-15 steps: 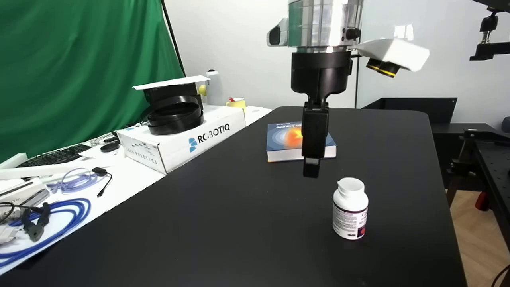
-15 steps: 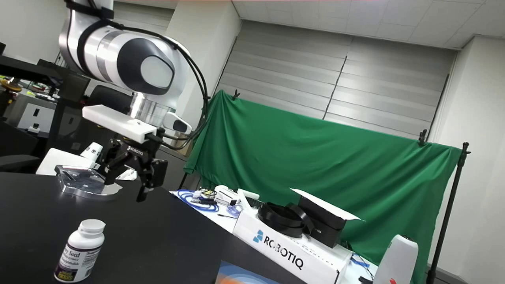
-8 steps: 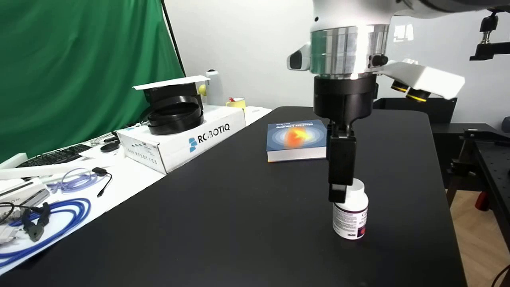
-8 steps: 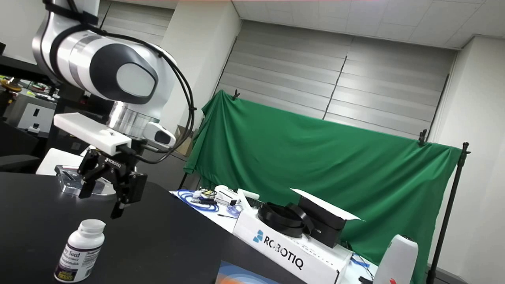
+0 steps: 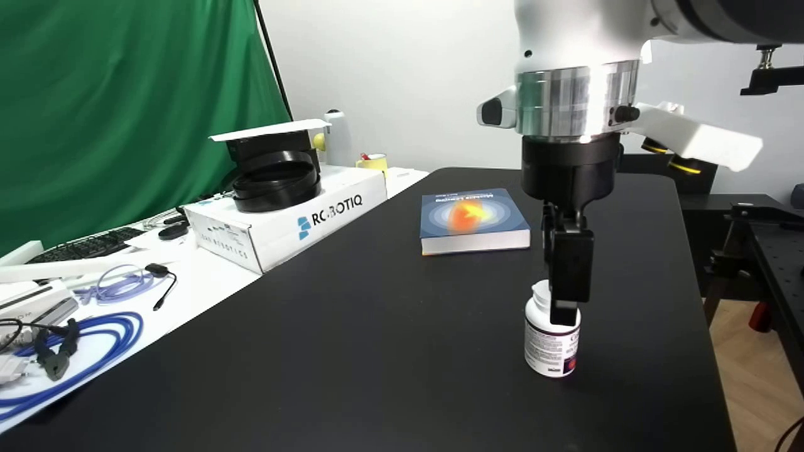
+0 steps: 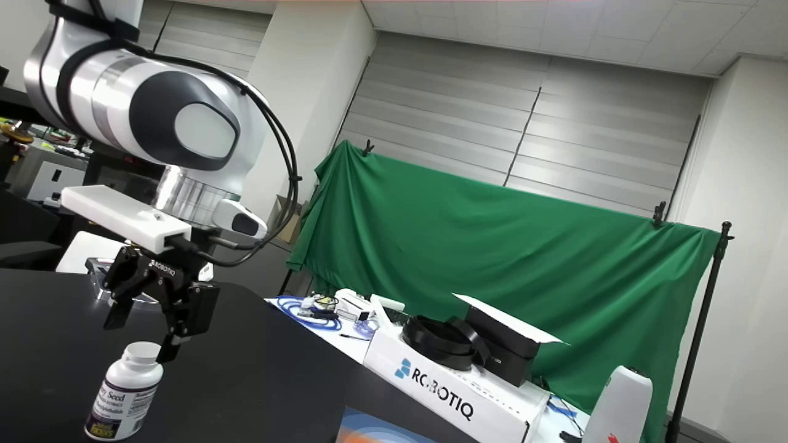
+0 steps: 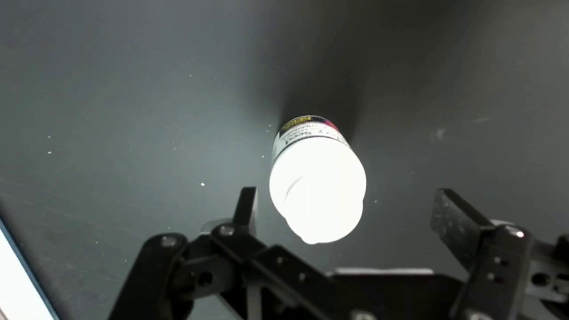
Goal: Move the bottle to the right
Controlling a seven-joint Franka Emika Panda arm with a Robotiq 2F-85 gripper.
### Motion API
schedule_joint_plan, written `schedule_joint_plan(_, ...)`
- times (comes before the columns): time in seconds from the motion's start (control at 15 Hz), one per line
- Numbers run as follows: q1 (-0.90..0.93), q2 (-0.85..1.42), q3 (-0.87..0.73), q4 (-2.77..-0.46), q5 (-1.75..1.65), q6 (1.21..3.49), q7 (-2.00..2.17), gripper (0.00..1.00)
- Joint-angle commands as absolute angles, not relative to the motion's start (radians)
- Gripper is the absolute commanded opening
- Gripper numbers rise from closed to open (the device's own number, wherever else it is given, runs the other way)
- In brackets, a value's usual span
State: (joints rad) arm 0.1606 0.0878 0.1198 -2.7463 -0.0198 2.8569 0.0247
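Smooth black tabletop (image 5: 389, 345) forms the work surface. On it stands the small white plastic bottle (image 5: 548, 343) with a white screw cap (image 6: 141, 352) and a white-and-dark-red printed label (image 6: 120, 407). The bottle is upright, its long axis vertical; the black two-finger Robotiq gripper (image 7: 346, 196) points down along roughly the same line.

Governing relation: in the wrist view the bottle lies between the two black fingers (image 7: 245, 206), off centre: just beside one finger, and farther from the opposite finger (image 7: 460, 229), across a clear gap. The fingers are spread wide, neither touches the bottle in that view, and nothing is held. In both exterior views a fingertip overlaps the outline of the bottle near its cap; the exact height of the tips cannot be read.

Outward from the bottle: a thick blue book (image 5: 474, 216) with an orange-and-yellow cover motif lies well apart, beyond the bottle in an exterior view; a white cardboard box (image 5: 317, 220) printed ROBOTIQ stands farther off.

Assessment: the step in hand appears to be the approach; the shift to the right appears not yet begun. Next, in all likelihood, the gripper must descend along the bottle's axis until the fingers flank the body, then draw together. Caution: without centring, the nearer finger may touch first and push or tip the bottle.
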Motion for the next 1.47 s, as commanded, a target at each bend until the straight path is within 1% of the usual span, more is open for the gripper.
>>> schedule_joint_plan(0.0, 0.160, 0.081, 0.096, -2.769, -0.091, 2.888, 0.104, 1.00)
schedule_joint_plan(0.07, 0.160, 0.083, 0.088, -2.771, -0.108, 2.905, 0.118, 1.00)
schedule_joint_plan(0.13, 0.160, 0.088, 0.080, -2.773, -0.124, 2.931, 0.132, 0.75)
schedule_joint_plan(0.2, 0.161, 0.089, 0.072, -2.777, -0.139, 2.955, 0.147, 0.75)
schedule_joint_plan(0.27, 0.166, 0.088, 0.058, -2.782, -0.166, 2.978, 0.171, 0.69)
schedule_joint_plan(0.33, 0.176, 0.090, 0.038, -2.784, -0.196, 2.994, 0.192, 0.60)
schedule_joint_plan(0.47, 0.176, 0.100, 0.024, -2.781, -0.215, 3.001, 0.210, 0.45)
schedule_joint_plan(0.73, 0.165, 0.130, 0.044, -2.766, -0.142, 2.978, 0.189, 0.19)
schedule_joint_plan(1.13, 0.147, 0.126, 0.053, -2.737, -0.059, 2.928, 0.164, 0.19)
schedule_joint_plan(1.2, 0.144, 0.116, 0.043, -2.731, -0.069, 2.917, 0.166, 0.19)
schedule_joint_plan(1.4, 0.145, 0.068, -0.047, -2.705, -0.237, 2.879, 0.224, 0.19)
